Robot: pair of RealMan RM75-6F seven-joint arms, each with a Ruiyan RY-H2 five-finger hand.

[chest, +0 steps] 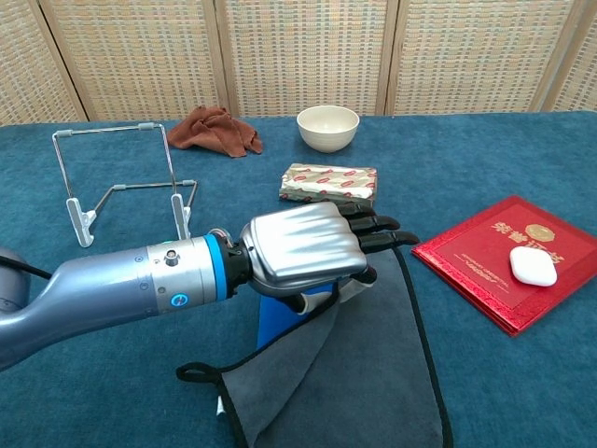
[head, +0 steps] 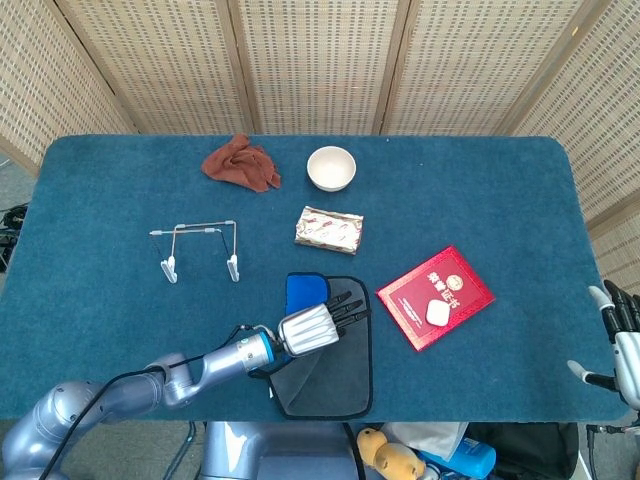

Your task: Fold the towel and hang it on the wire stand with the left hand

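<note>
A grey towel [head: 335, 385] with a black hem lies at the table's near edge, also in the chest view [chest: 373, 373]. My left hand [head: 318, 325] holds its left edge between thumb and fingers and carries it above the right half, so the blue underside [chest: 280, 319] shows. The left hand [chest: 312, 247] has its fingers stretched towards the right. The wire stand [head: 200, 245] stands upright to the left of the towel, apart from it, and is bare in the chest view [chest: 121, 182]. My right hand [head: 620, 345] hangs off the table's right edge, fingers apart, holding nothing.
A crumpled brown cloth [head: 240, 163] and a white bowl [head: 331, 167] sit at the back. A patterned packet [head: 329, 229] lies just beyond the towel. A red booklet [head: 435, 296] with a small white object [head: 437, 312] on it lies right of the towel.
</note>
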